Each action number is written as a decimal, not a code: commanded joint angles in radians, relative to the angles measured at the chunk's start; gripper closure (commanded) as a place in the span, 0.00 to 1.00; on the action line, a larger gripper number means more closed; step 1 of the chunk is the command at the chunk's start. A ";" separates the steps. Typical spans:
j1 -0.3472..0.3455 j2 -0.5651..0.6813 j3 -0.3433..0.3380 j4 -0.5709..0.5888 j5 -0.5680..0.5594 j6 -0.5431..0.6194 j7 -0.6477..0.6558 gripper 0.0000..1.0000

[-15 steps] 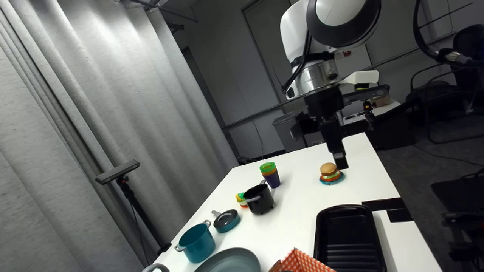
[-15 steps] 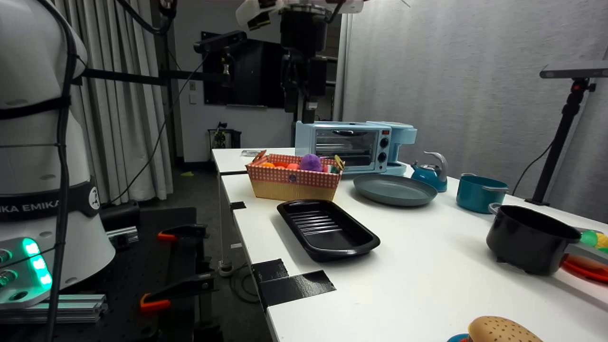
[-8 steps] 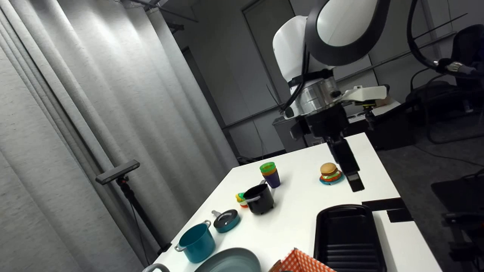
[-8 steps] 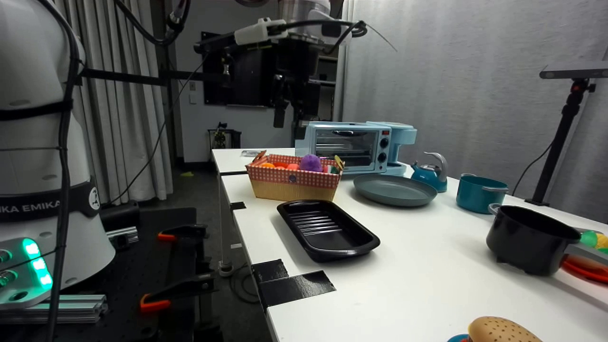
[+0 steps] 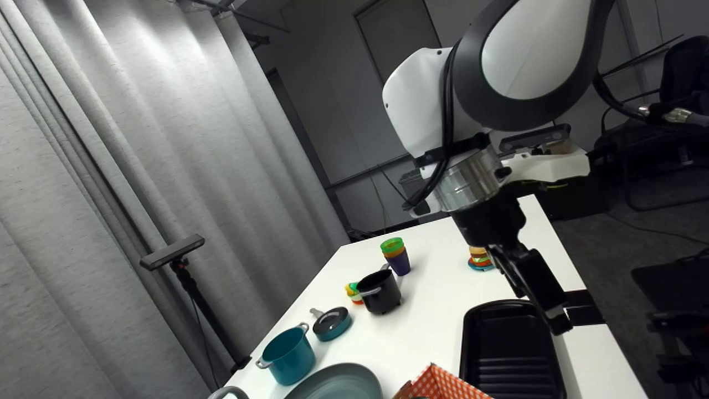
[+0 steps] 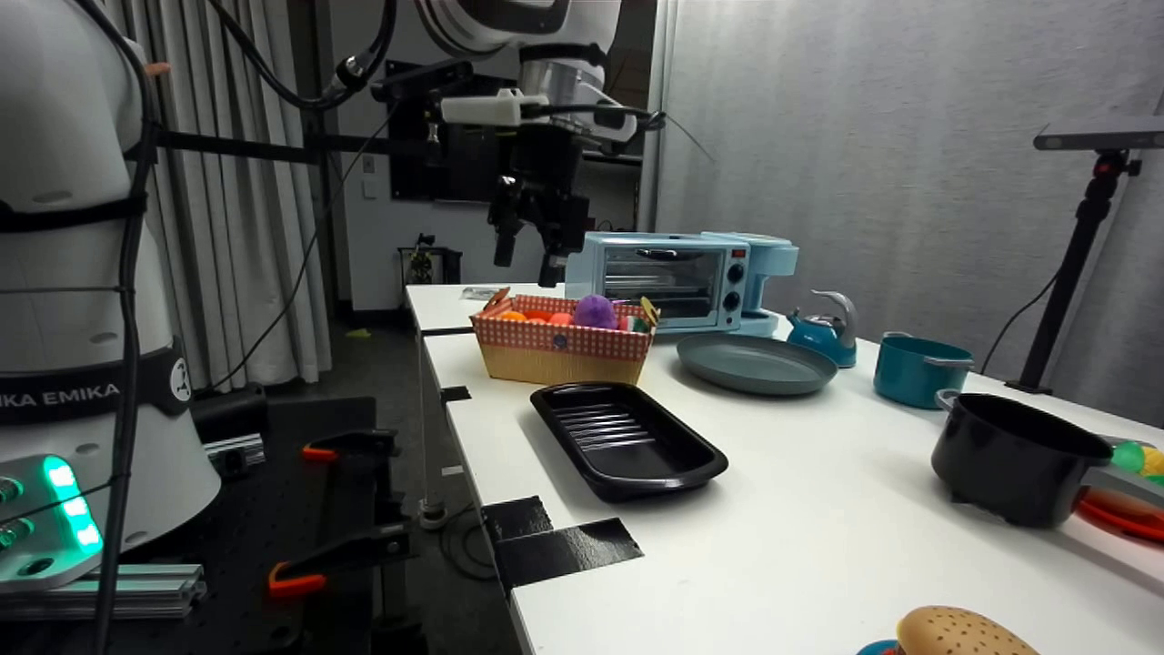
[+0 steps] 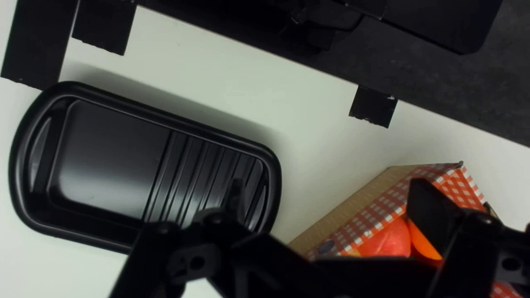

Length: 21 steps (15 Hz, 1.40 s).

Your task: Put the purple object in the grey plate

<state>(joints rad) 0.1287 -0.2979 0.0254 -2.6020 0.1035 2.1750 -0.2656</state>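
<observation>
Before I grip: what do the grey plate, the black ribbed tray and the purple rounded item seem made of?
Grey plate: probably matte plastic or coated metal; dull surface, no sharp glare.
Black ribbed tray: glossy, perhaps enamelled metal or plastic; bright reflections.
Purple rounded item: looks matte, no sharp highlight; plush or plastic, too small to tell.

The black two-fingered pincer [image 6: 527,267] is dropping way lower than a second ago and slanting more. In an exterior view it's now crossing in front of a corner of the long black ribbed tray [image 5: 501,343] and covering part of the tan-bunned layered burger toy [image 5: 478,256]. It's also hanging closer to the red-and-white checked basket [image 6: 559,359], with more silver metal wrist collar [image 6: 550,82] popping into view.
</observation>
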 commanded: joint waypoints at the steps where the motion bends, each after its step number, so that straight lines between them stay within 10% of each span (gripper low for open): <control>1: 0.029 0.071 0.025 0.054 0.004 -0.016 -0.035 0.00; 21: 0.047 0.189 0.091 0.130 0.001 0.018 -0.120 0.00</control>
<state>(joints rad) 0.1800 -0.1094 0.1121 -2.4730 0.1040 2.1941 -0.3857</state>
